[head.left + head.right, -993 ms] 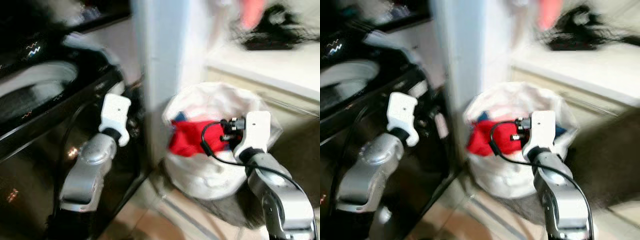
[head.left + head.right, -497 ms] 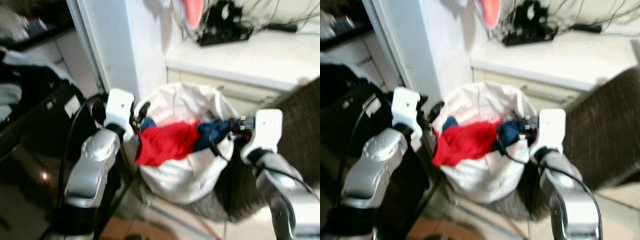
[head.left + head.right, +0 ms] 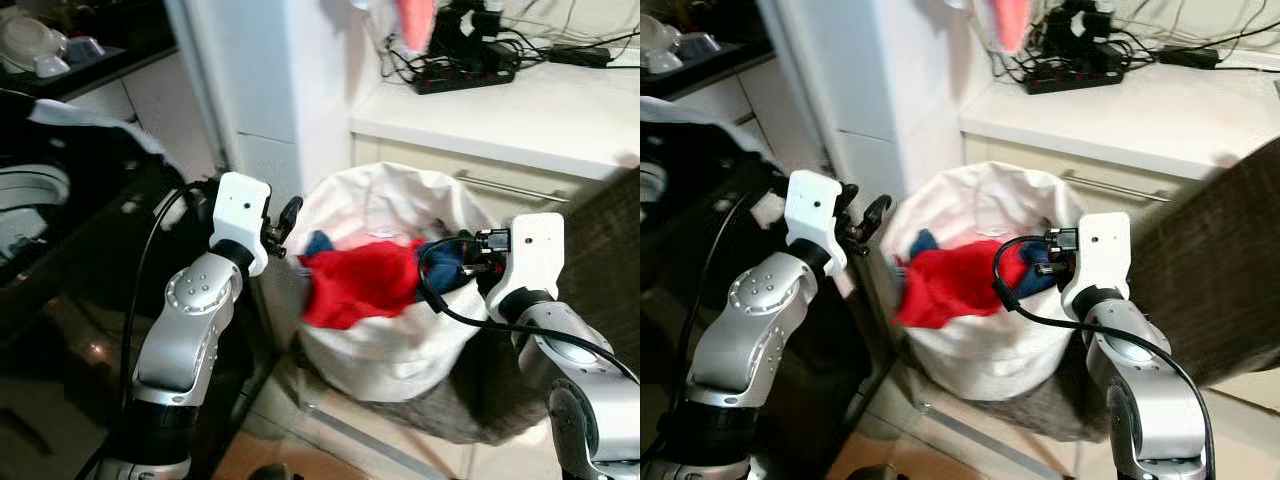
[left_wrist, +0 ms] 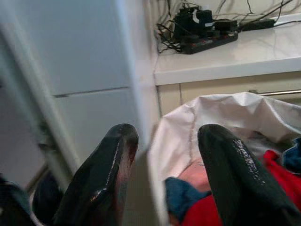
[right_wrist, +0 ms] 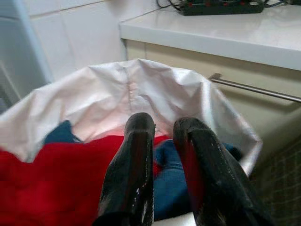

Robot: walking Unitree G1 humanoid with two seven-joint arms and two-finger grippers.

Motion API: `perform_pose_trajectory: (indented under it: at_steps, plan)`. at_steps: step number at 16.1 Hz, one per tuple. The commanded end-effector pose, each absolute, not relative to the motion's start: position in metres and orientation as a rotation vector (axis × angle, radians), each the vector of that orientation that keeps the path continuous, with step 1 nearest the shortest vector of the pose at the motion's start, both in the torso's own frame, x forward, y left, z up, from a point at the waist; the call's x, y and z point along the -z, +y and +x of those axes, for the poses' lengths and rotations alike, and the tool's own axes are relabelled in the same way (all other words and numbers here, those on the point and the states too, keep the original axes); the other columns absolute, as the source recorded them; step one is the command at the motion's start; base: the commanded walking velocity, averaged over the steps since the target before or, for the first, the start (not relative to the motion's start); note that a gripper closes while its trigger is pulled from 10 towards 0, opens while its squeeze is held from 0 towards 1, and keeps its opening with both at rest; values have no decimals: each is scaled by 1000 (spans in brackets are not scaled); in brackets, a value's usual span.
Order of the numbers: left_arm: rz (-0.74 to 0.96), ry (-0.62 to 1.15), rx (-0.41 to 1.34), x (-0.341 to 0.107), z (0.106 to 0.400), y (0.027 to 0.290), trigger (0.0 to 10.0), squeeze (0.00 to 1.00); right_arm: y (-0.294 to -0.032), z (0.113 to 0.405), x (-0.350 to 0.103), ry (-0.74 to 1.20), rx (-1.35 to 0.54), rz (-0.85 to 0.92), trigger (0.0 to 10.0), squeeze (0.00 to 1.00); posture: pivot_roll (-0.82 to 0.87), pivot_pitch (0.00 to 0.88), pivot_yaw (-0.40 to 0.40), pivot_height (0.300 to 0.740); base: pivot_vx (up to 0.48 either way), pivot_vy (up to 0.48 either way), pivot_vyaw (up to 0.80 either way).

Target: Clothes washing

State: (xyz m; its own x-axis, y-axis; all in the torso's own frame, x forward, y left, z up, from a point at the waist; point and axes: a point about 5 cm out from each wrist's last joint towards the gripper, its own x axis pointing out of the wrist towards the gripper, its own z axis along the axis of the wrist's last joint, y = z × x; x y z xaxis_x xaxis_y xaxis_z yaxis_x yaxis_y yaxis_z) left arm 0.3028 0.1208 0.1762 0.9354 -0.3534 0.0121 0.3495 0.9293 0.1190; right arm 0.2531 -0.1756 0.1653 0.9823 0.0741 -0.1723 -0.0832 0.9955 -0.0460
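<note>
Item 1, my left gripper (image 4: 162,181): raised beside the near rim of the bag, fingers (image 4: 101,179) spread apart, holding nothing.

Item 2, my right gripper (image 5: 162,162): raised at the bag's other side, fingers (image 5: 134,160) a narrow gap apart, nothing between them, tips over the clothes.

Item 3, white bag (image 3: 385,345): stands open on a brown seat between my two arms, against a cream cabinet (image 3: 480,180). Full of laundry.

Item 4, red garment (image 3: 360,285): on top of the pile, draped over the near rim.

Item 5, blue garment (image 5: 171,176): beside the red one, towards my right gripper. A second blue piece (image 4: 181,195) lies lower; whether it is separate cloth, I cannot tell.

Item 6, washer (image 3: 60,260): dark, off to my left, well apart from the bag. Its drum opening is blurred at the frame edge.

Item 7, power strip (image 3: 465,75): on the counter (image 3: 560,105) behind, with tangled cables.

Status: clothes all in the bag, none gripped. Left, by my reckoning: grasp, carry, load the washer.
</note>
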Motion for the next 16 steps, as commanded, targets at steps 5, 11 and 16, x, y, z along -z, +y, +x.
perform_pose_trajectory:
  at_steps: [5,11,16]
  plan:
    - [119,-35,356,-176,305,120,10000,0,-173,255,-174,142,-101,-65,10000,0,-25,0,66,740,0,445,0]
    - [169,-44,307,-176,307,119,10000,0,-175,256,-176,132,-98,-69,10000,0,-22,0,61,740,0,-6,0]
    - [151,-71,345,-180,306,116,10000,0,-176,257,-176,130,-93,-126,10000,0,-22,0,62,740,0,0,0]
